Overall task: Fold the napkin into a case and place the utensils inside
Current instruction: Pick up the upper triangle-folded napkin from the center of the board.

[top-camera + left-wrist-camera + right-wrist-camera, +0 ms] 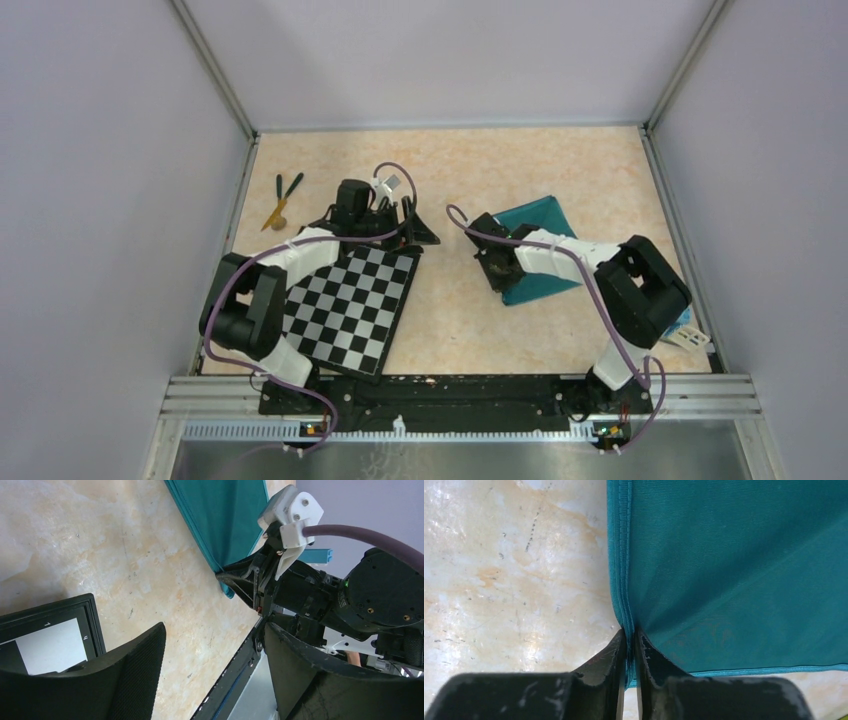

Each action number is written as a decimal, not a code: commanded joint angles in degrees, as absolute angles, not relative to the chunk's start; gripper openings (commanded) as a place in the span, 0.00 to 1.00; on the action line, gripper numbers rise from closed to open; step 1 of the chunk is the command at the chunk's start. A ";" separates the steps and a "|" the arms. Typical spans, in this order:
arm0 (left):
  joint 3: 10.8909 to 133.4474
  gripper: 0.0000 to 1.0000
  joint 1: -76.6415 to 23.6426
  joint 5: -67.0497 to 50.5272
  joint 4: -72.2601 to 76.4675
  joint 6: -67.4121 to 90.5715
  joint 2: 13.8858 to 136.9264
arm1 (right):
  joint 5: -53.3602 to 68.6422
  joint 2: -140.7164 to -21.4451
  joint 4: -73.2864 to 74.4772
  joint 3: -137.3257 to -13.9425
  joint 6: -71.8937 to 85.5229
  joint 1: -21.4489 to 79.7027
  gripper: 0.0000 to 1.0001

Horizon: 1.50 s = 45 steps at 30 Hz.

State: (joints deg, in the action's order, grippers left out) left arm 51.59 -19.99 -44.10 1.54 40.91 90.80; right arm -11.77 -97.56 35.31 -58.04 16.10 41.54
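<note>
- Pinching the hemmed edge of the soft teal-green cloth napkin [734, 570] on the right side of the marbled beige surface [514, 580], the right tool [630, 637] is clamping nearly closed.
- Hovering wide open, the left tool [214, 630] is holding nothing.

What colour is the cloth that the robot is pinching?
Plain teal-green. The napkin shows best in the right wrist view, pinched by the right gripper.
</note>
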 commanded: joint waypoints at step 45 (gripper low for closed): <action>64.44 0.07 -33.52 -26.22 24.35 72.09 119.91 | -7.92 -81.39 14.99 -42.81 16.70 40.60 0.03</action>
State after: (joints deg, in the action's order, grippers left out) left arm 63.00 -33.74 -26.48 25.98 74.15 122.41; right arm -5.87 -82.59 19.25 -44.53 16.67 40.07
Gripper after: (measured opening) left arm 0.116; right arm 0.008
